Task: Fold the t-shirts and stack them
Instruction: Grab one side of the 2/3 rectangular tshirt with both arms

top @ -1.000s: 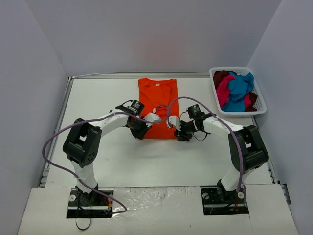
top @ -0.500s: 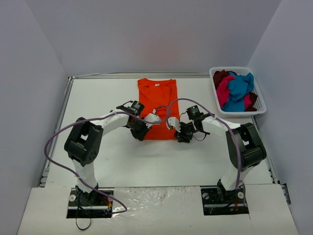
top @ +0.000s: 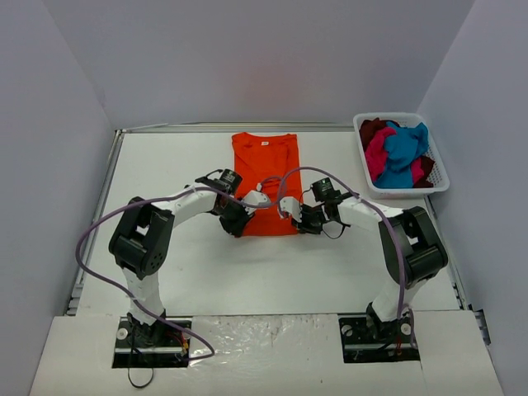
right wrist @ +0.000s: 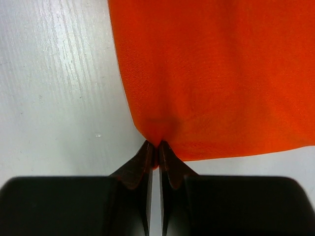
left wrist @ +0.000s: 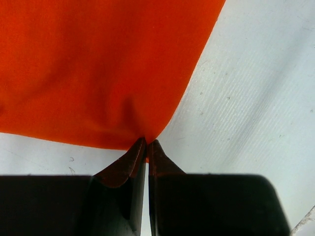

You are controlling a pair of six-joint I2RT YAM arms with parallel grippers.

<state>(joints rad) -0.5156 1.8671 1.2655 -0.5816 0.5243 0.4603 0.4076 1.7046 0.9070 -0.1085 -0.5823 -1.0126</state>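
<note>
A bright orange t-shirt lies flat in a long narrow shape on the white table, collar and white tag at the far end. My left gripper is shut on its near left corner. My right gripper is shut on its near right corner. Both corners are pinched between the dark fingertips just above the table. Teal-blue, magenta-pink and dark red t-shirts lie crumpled in the white basket at the back right.
The basket stands at the table's far right edge. Purple cables loop from both arms over the near part of the shirt. Grey walls close in the table on three sides.
My right gripper has moved slightly left toward the shirt's corner. The left gripper has barely moved. The shirt keeps its shape.
</note>
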